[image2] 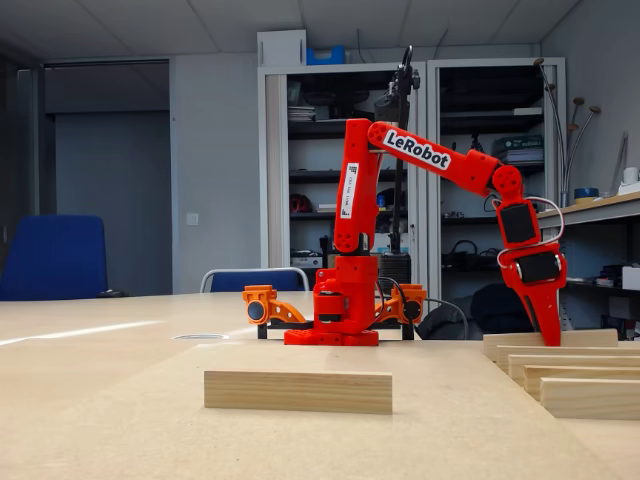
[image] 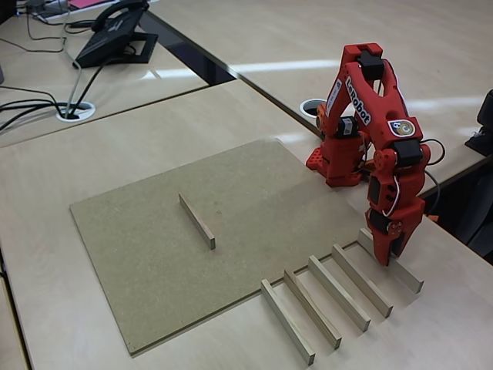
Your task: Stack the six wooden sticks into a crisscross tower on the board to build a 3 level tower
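One wooden stick (image: 197,220) (image2: 298,391) stands on its narrow edge on the brown board (image: 139,254) (image2: 120,420), left of its middle in a fixed view. Several more sticks (image: 339,293) (image2: 585,375) lie side by side on the pale desk just off the board's right edge. My red gripper (image: 389,258) (image2: 551,337) points straight down onto the stick nearest my base. Its fingers (image: 383,258) reach down to that stick and hide its middle. The stick still rests on the desk. The jaws are almost shut.
The arm's red base (image: 337,162) (image2: 335,310) stands at the board's far corner. A desk telephone (image: 115,35) and cables (image: 31,108) sit at the back left. A round cable hole (image: 312,108) lies behind the base. Shelves and a blue chair (image2: 55,255) stand behind the desk.
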Tool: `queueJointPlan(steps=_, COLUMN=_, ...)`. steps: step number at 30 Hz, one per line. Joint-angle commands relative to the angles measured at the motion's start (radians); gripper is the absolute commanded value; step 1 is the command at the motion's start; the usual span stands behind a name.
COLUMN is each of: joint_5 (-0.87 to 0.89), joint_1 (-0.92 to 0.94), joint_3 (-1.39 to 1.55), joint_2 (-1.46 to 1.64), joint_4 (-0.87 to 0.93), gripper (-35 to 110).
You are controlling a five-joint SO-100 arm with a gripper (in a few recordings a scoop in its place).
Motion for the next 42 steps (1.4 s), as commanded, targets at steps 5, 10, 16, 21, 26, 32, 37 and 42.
queueJointPlan(steps=5, joint_5=0.005, joint_1=0.037, joint_3=-0.160, joint_2=0.100, joint_4=0.207, gripper=0)
queueJointPlan(steps=10, joint_5=-0.055, joint_1=0.104, joint_3=-0.216, joint_2=0.156, joint_4=0.324, gripper=0)
queueJointPlan(steps=16, joint_5=-0.250, joint_1=0.262, joint_3=-0.206, joint_2=0.252, joint_4=0.365, gripper=0)
queueJointPlan(steps=21, joint_5=-0.491, joint_1=0.440, joint_3=-0.133, joint_2=0.314, joint_4=0.344, gripper=0)
queueJointPlan(steps=26, joint_5=-0.673, joint_1=0.612, joint_3=-0.072, joint_2=0.365, joint_4=0.356, gripper=0)
queueJointPlan(steps=32, joint_5=-0.801, joint_1=0.802, joint_3=0.026, joint_2=0.397, joint_4=0.380, gripper=0)
queueJointPlan(steps=37, joint_5=-0.919, joint_1=0.940, joint_3=0.081, joint_2=0.387, joint_4=0.390, gripper=0)
queueJointPlan(steps=42, joint_5=-1.042, joint_1=1.060, joint_3=0.092, joint_2=0.319, joint_4=0.367, gripper=0)
